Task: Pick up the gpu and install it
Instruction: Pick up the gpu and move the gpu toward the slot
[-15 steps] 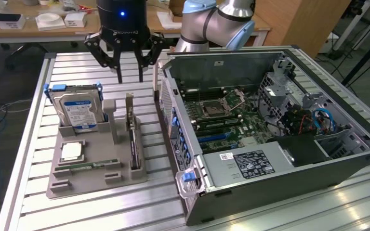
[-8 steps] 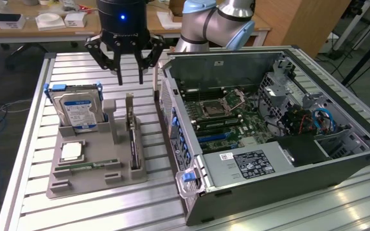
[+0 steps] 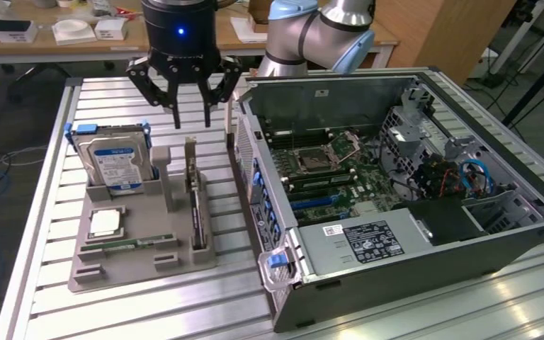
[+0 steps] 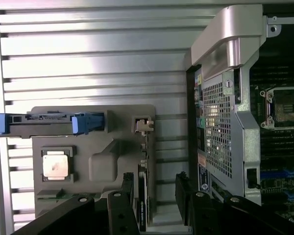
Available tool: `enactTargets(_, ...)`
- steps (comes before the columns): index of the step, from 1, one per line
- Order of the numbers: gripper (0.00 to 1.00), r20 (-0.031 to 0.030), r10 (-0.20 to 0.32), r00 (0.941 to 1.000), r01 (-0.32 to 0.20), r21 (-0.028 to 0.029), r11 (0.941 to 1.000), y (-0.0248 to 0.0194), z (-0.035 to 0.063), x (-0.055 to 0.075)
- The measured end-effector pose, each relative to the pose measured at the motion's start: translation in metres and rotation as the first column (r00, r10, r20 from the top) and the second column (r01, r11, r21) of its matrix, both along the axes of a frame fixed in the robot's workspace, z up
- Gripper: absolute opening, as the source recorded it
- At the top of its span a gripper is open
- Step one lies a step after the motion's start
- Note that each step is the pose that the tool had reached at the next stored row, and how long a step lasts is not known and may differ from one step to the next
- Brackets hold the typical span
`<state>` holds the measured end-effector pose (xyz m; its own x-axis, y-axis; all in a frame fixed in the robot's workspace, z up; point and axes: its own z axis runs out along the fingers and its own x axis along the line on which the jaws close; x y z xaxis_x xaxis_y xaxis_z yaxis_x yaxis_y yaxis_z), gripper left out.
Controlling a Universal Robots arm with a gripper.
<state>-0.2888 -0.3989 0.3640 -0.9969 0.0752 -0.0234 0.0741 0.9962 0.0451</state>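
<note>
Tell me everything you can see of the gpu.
The gpu is a thin flat circuit card with a silver bracket at one end. It stands upright on its long edge in a slot of the grey holder, beside the open computer case. The open gripper hangs above it, apart.

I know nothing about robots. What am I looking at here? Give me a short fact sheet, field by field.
pincer: open, holding nothing, hovering over the gpu
gpu: standing on edge in a slot of the gray tray, untouched
hard drive: upright in the same tray, to the exterior view's left of the gpu
processor chip: lying flat on the tray
computer case: open, on the exterior view's right of the tray
task status: gpu not yet picked up
</note>
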Motion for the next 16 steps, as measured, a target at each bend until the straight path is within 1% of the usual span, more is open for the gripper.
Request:
enactTargets(10,0.47,-0.0001,0.0,1.0,0.0,-0.0001,1.0,-0.0001,-0.0085,-0.0001)
enactTargets(16,0.47,0.0,0.0,1.0,0.0,-0.0002,1.0,-0.003,-0.0098,0.0)
